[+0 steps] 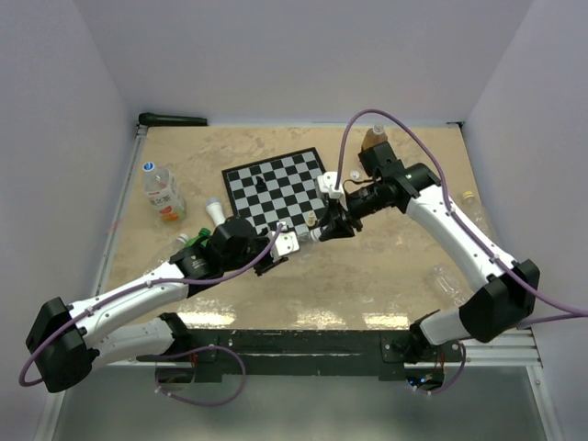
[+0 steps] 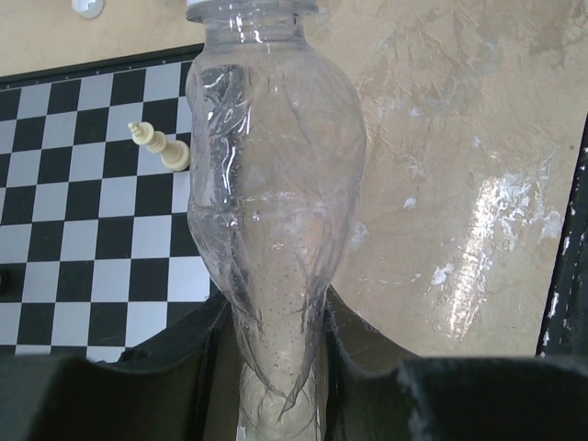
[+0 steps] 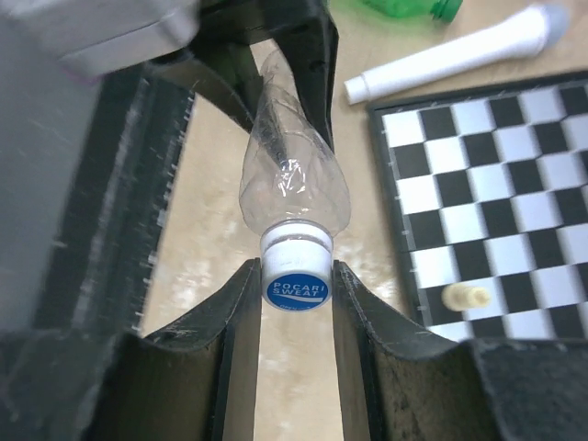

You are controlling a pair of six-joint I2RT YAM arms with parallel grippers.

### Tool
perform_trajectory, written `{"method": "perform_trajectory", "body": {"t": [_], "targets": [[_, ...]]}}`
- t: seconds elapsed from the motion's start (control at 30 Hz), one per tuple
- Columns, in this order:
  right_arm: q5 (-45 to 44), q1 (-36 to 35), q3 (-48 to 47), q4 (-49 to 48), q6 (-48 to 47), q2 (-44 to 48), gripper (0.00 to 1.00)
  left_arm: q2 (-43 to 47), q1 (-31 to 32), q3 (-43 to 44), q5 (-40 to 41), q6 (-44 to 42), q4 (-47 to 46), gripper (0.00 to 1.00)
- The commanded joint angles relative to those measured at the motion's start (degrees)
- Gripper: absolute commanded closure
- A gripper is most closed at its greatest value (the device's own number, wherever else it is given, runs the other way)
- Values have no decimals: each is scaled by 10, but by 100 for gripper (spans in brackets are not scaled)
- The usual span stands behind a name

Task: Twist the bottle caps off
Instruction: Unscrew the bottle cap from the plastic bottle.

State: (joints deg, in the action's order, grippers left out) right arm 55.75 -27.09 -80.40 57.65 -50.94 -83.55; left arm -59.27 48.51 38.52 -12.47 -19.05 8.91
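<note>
Bottle [image 2: 276,184] is thin clear plastic, empty, crumpled & twisted: v. light, soft, gives under pressure, so the body will prob. wring rather than resist torque. Cap [image 3: 296,280] is small & stiff, ribbed white rim w/ blue top. The ribs look like the best place to grip, square across the sides. Bottle is held betw. both grippers, roughly level, seemingly off the table [image 1: 386,266], just by the near edge of the board [image 1: 285,175]. L gripper [image 2: 276,312] is clamped on the bottle's pinched lower end, wrist pointing toward the R arm. R gripper [image 3: 296,268] faces it, fingers pressed onto the cap's two sides, cap end-on to its camera. Arms meet mid-table, elbows out.
</note>
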Motion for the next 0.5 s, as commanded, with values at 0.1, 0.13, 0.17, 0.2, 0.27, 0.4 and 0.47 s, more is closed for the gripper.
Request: {"method": "perform_trajectory", "body": {"t": [0.1,0.13,0.17,0.2,0.27,0.4,0.47], "targets": [[-72,-5,42,-19,-295,136,100,18,-3,-2,-5,4,-28,100],[-71,-5,39,-7,-304,131,100,18,-3,-2,-6,4,-28,100],[-68,-5,38,-8,-298,130,100,18,-3,-2,-6,4,-28,100],[-61,-5,42,-21,-285,132,100,17,-3,-2,-8,3,-27,100],[-43,-5,53,-32,-267,137,99,18,-3,-2,-7,4,-28,100],[-27,-5,66,-55,-207,146,85,19,-3,-2,-7,4,-28,100],[-26,-4,67,-61,-170,153,65,19,-3,-2,-8,3,-28,100]]}}
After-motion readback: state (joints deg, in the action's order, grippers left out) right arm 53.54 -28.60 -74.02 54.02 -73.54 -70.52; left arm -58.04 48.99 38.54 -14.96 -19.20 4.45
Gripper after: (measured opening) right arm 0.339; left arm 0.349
